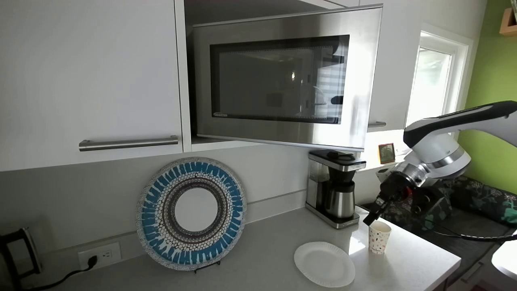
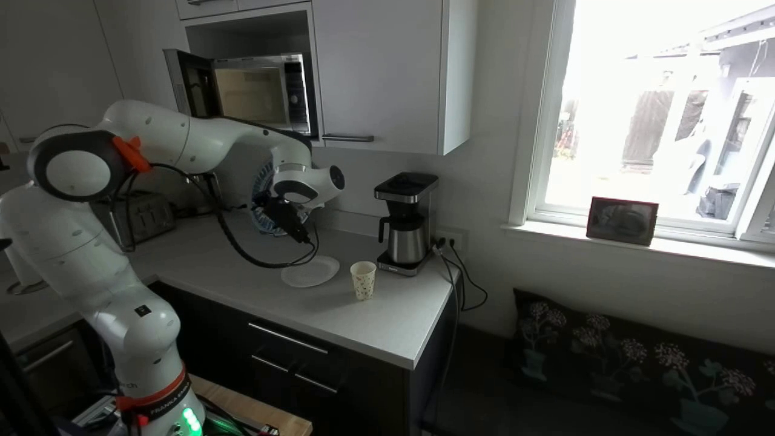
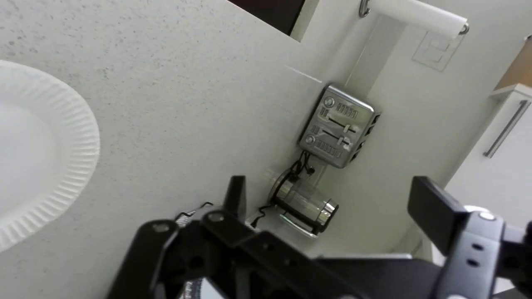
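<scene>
Hand (image 3: 330, 193): spread; nothing held
Cup (image 1: 379, 238): lower right in an exterior view; likely light, crushable; best gripped mid-height
Plate (image 3: 37, 153): left in wrist view; likely flimsy; best pinched at edge

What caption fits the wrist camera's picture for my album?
Open gripper, holding nothing, above a kitchen counter, with white plate, toaster and glass kettle in sight.
</scene>
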### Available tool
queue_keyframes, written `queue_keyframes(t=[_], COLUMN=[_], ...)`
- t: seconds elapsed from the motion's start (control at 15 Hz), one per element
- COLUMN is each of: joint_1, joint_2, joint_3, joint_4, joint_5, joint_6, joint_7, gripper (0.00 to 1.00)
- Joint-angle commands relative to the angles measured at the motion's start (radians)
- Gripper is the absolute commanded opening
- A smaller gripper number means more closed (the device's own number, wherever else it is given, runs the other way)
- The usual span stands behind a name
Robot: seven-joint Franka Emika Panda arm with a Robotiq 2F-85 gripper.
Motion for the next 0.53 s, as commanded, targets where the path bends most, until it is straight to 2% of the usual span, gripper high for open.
queue_keyframes(t=[0.0, 0.2, 0.27, 0.47], joint_1=[0.002, 0.005, -0.008, -0.043], joint_2=[-0.032, -0.081, -0.071, -0.072], joint_3=[0.005, 0.009, -0.01, -0.02], joint_4=[-0.013, -0.041, -0.065, -0.11], joint_5=[-0.001, -0.001, 0.038, 0.054], joint_6=[-0.003, -0.003, 0.012, 0.163], joint_7=[-0.013, -0.022, -0.023, -0.037], gripper=[1.0, 1.0, 1.0, 1.0])
